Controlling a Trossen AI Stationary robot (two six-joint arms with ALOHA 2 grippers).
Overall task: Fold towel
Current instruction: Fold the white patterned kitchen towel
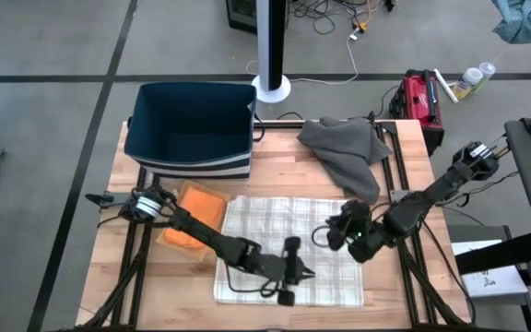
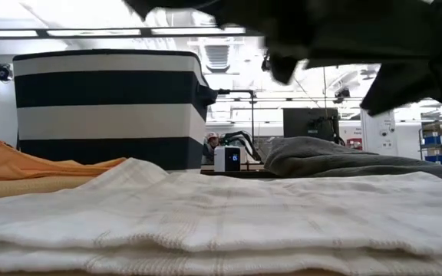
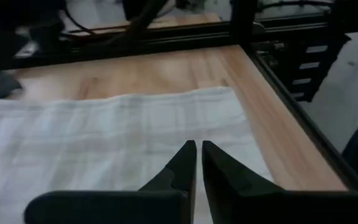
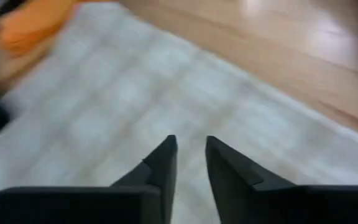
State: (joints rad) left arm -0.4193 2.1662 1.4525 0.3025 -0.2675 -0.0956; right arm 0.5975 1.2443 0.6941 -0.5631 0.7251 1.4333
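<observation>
Right now the towel [image 1: 289, 249] lies flat at the table's [image 1: 404, 300] six o'clock edge. The left hand [image 1: 295, 274] hovers over it with fingers nearly together, empty; the right hand [image 1: 325, 236], at its three o'clock side, is slightly parted and empty too.

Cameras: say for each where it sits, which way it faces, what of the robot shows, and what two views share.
High: above the table, looking down at a slant; both arms, left gripper and right gripper over the white towel.
Low: at tabletop height, looking level across the white towel to the striped bin and grey cloth; dark arm parts hang overhead.
Left wrist: on the left arm, facing the towel's corner; its fingers nearly together.
Right wrist: on the right arm; fingers slightly apart.
Shared: high and low both show bin, grey cloth, orange cloth.
</observation>
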